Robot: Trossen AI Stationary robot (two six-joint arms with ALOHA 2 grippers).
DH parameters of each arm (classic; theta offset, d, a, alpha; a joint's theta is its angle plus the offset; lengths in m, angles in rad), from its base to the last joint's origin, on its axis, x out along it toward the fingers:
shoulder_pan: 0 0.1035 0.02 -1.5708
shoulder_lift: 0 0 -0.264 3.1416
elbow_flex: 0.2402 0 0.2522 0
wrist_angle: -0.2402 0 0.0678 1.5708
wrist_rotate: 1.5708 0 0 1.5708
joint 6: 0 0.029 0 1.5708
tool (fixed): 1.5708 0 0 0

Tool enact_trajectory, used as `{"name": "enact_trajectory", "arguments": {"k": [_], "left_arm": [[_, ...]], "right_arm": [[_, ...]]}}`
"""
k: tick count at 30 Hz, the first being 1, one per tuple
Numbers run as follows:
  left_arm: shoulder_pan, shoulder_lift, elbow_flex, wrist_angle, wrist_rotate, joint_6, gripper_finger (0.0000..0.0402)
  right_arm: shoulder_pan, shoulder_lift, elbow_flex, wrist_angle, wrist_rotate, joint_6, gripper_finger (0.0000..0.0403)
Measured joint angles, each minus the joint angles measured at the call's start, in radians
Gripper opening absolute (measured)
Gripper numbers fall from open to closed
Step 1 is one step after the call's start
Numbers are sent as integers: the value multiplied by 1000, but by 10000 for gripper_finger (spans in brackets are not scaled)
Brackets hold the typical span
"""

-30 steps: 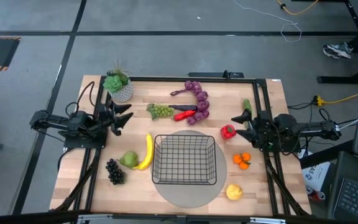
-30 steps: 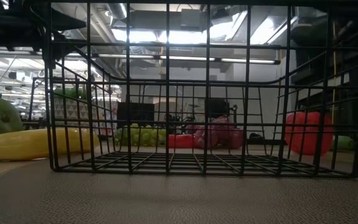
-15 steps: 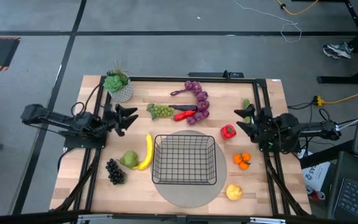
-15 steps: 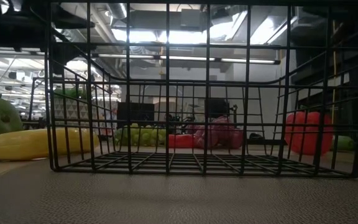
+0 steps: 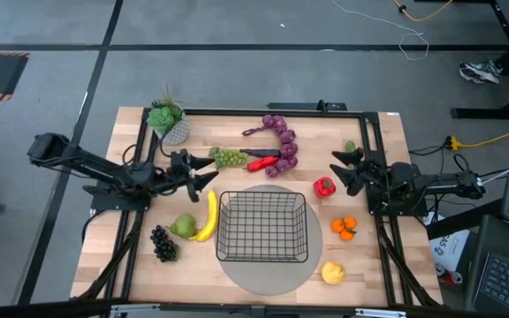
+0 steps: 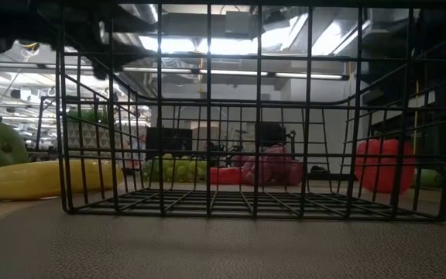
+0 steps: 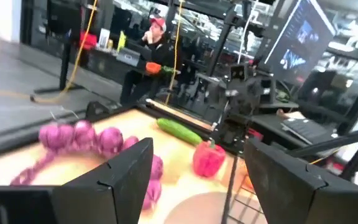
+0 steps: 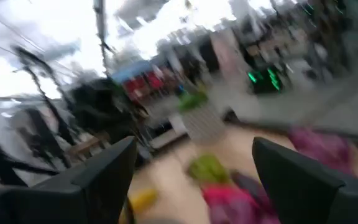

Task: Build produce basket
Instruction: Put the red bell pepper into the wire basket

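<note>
The black wire basket (image 5: 262,228) stands on a round mat (image 5: 263,276), its bottom flat on it. The banana (image 5: 208,215), pear (image 5: 184,226) and dark grapes (image 5: 163,243) lie to its left. Green grapes (image 5: 230,157), a long red pepper (image 5: 262,163) and purple grapes (image 5: 283,141) lie beyond it. A red pepper (image 5: 324,186), orange pieces (image 5: 345,228) and the lemon (image 5: 332,272) lie to its right. My left gripper (image 5: 208,171) is open above the banana's far end, empty. My right gripper (image 5: 336,169) is open and empty beside the red pepper, over the cucumber (image 7: 179,129).
A white pot with a succulent (image 5: 168,124) stands at the far left corner. A dark frame (image 5: 272,112) runs along the table's edges. People and desks show in the room beyond. Bare wood lies near the front edge on either side of the mat.
My left gripper has reached out toward the table's right edge, from beside the succulent pot to a spot near the green grapes, staying open. My right gripper has turned about its wrist near the red pepper, staying open. No fruit has moved.
</note>
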Motion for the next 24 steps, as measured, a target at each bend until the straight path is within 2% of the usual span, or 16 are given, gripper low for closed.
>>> {"name": "enact_trajectory", "arguments": {"k": [2,7,12,15,21,24], "left_arm": [[5,29,32,-1,-13,29,247],[19,61,66,-3,-81,32,247],[31,62,68,-8,-85,30,247],[30,62,68,-12,-82,30,247],[18,62,68,-28,-74,-25,247],[10,62,68,-28,-75,-28,247]], "right_arm": [[0,1,1,-112,17,86,322],[4,69,39,-232,52,209,322],[3,133,116,-339,90,239,322],[3,172,175,-430,58,267,322],[3,275,255,-689,-43,530,322],[3,339,257,-725,-76,609,322]]}}
